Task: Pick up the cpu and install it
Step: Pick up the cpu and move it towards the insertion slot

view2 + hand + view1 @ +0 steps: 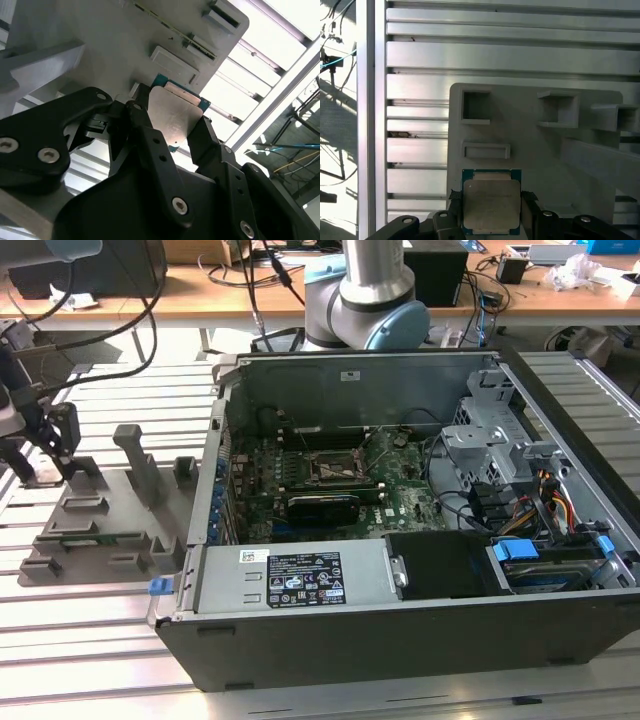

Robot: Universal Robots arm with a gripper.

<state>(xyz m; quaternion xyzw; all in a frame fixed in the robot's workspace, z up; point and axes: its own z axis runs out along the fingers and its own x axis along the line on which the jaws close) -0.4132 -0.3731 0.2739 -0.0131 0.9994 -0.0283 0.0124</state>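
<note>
cpu [491, 201] edge: one edge is just inside the picture's lower border in the first wrist view.
cpu, second wrist view: partly covered by the end effector [171, 120].
end effector [45, 465], exterior view: cut off at the exterior view's left edge; anything between its tips is too small to tell.
arm [375, 280]: cut off at the exterior view's upper edge.
tray [545, 150]: runs out of the first wrist view.
</note>
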